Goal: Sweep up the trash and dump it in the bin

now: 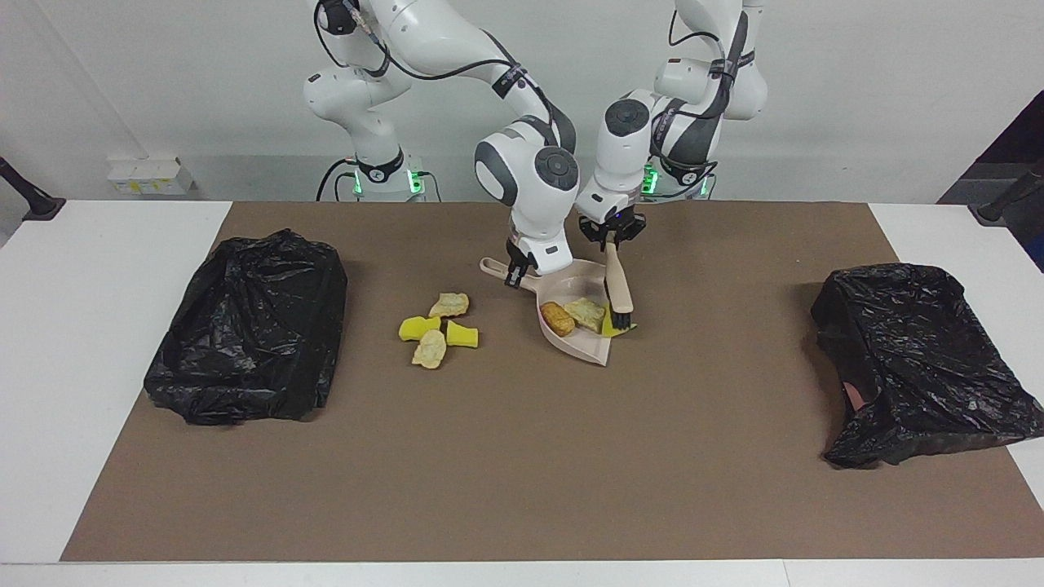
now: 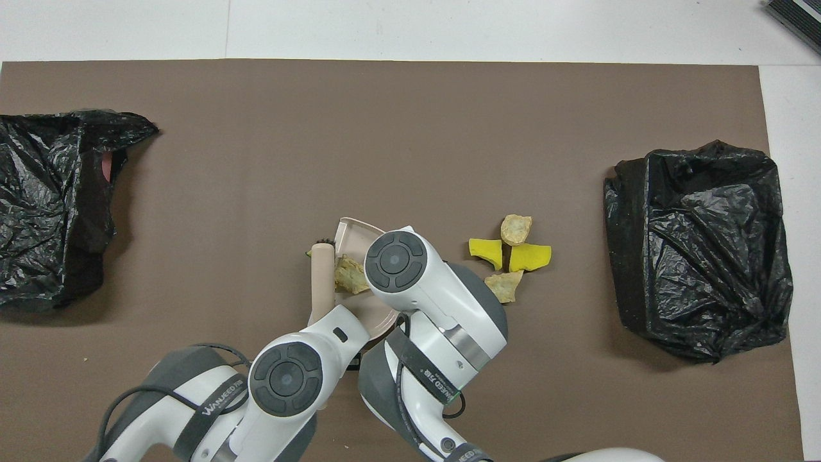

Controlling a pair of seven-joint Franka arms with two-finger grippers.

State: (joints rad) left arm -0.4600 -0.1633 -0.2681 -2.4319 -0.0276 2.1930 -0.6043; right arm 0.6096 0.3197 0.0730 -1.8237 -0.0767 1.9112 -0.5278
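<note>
Facing view, clock directions read on that view.

**Layout.**
- 9 o'clock end of the brown mat [image 1: 522,456]: black-bagged bin [image 1: 249,326].
- Toward centre: four loose trash pieces [image 1: 439,330], two yellow sponge and two beige lumps. They lie on the mat at the dustpan's 9 o'clock, near it but not touching.
- Centre: dustpan [image 1: 583,346] flat on the mat, holding the orange-brown lump [image 1: 558,319] and a beige lump [image 1: 586,313].
- Pan's 4 o'clock lip: yellow sponge piece [image 1: 610,328] under the brush [image 1: 617,285] bristles. Cannot tell whether it is fully inside.
- 3 o'clock end: second bagged bin [image 1: 917,367].

**Risks.**
- The four loose pieces sit on the pan's closed side. Sweeping them from there would push them against the wall, not the mouth, so the pan likely needs turning first.
- If the pan is lifted or tilted now, the sponge piece at the lip could drop out; it looks light and springy.
- A hard brush stroke could shove the pan or flick the lumps over the rim.
- The two wrists are close together over the pan, so contact between them is possible.

**Jaws.**
- Right gripper [image 1: 515,275]: clamped on the dustpan's handle at the pan's 10 o'clock.
- Left gripper [image 1: 610,236]: partly closed on the brush handle's top, at 12 o'clock of the bristles.
</note>
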